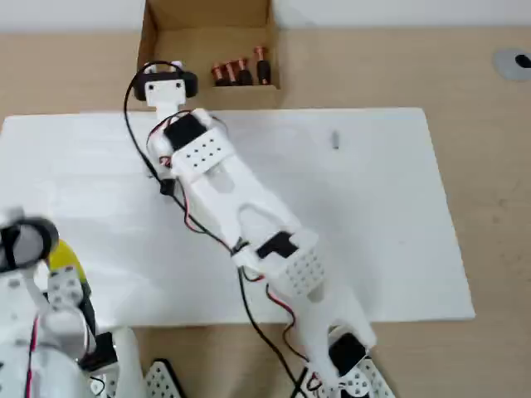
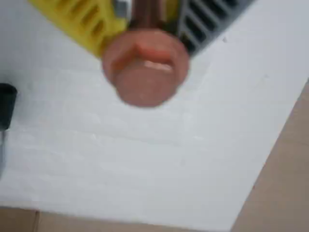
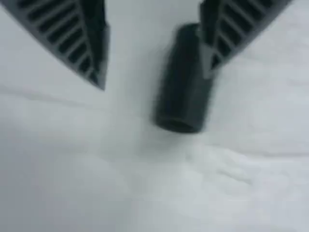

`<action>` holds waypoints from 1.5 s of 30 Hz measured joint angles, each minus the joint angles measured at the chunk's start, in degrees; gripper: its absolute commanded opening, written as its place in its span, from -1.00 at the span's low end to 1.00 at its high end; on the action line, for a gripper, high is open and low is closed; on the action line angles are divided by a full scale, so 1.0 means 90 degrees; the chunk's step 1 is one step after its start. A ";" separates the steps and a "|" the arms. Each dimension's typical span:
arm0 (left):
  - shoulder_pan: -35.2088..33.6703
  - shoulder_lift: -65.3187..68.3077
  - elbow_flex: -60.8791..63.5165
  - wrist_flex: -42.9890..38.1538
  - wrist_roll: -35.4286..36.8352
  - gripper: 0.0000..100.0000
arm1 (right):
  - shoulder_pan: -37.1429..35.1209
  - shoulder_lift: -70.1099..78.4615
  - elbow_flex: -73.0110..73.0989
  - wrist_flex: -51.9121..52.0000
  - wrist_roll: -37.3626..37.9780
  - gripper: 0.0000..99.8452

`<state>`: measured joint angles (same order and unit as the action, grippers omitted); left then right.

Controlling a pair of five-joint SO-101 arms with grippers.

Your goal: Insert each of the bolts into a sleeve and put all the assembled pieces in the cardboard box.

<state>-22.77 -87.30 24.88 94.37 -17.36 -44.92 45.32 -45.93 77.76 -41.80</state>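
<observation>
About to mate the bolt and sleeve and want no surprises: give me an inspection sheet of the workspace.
Surface: white sheet on a wooden table.
Job's things: copper bolt in the left gripper; black sleeve lying on the sheet; four assembled pieces in the cardboard box.
Clutter: small grey item on the sheet, too small to identify.
Grippers: left shut on the bolt; right gripper open, the sleeve between its fingers, close to one.
Cables: black cable loops beside the right arm.
Surroundings: grey disc at the table's far corner.
</observation>
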 measured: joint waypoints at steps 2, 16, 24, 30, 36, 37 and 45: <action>0.0000 -0.0400 0.0156 0.0000 0.0000 -0.99 | -0.0020 0.0029 0.0010 -0.0088 -0.0244 -0.67; 0.0000 -0.1856 0.0733 0.0000 0.0000 -0.99 | -0.0020 0.0830 -0.0020 -0.0176 -0.0527 -0.67; 0.0000 -0.1866 0.0733 0.0000 0.0000 -0.99 | -0.0020 0.0957 -0.0186 -0.0078 -0.0527 -0.84; 0.0000 -0.1866 0.0742 0.0000 0.0000 -0.99 | 0.0029 0.0967 -0.0215 0.0254 -0.0527 -0.98; 0.0000 -0.1866 0.0742 0.0000 0.0000 -0.99 | 0.0020 0.0967 -0.0322 0.0625 -0.0537 -0.98; 0.0000 -0.1866 0.0742 0.0000 0.0000 -0.99 | 0.0010 0.1016 -0.0459 0.0752 -0.0537 -0.98; 0.0000 -0.1885 0.1348 -0.0615 0.0000 -0.99 | -0.0010 0.1172 -0.2579 0.1856 -0.0147 -0.98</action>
<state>-22.77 -104.26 37.01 88.84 -17.36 -45.01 55.87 -69.14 94.46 -43.12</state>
